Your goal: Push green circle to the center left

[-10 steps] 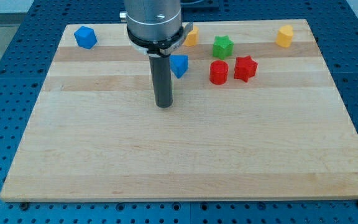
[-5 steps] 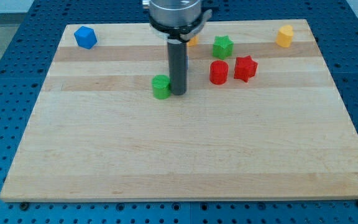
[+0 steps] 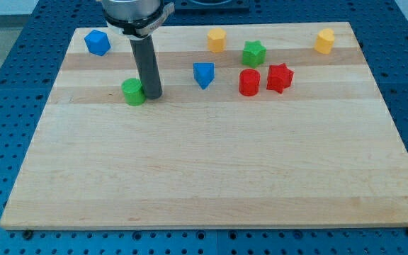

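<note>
Contact holding: my tip [image 3: 151, 95] pressing against the green circle [image 3: 133, 91] from the view's right, circle sitting in the upper left part of the wooden board [image 3: 211, 177]. Needing a leftward, slightly downward line through its middle, avoiding a glancing slip. Carrying no jaws, just a bare rod. Showing no brands, labels or writing anywhere.

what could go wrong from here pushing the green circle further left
1. My tip touches the green circle on its right side, slightly toward the view's top; an off-centre push may let the round block roll off the tip.
2. The circle sits above mid-height, so a straight leftward push may leave it too high.
</note>
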### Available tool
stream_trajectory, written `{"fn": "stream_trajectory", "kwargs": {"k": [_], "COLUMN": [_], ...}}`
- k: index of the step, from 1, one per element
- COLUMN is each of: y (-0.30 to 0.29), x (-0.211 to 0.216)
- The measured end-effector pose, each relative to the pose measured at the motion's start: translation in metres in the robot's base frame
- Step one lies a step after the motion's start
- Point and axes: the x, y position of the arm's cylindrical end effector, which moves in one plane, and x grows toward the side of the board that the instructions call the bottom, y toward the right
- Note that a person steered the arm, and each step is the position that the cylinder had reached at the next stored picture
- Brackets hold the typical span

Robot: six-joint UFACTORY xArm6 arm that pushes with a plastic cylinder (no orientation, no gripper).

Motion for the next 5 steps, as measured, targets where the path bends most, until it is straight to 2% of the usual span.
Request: {"fn": "stream_trajectory", "kwargs": {"k": [5], "y": [-0.099], "x": [-0.007]}}
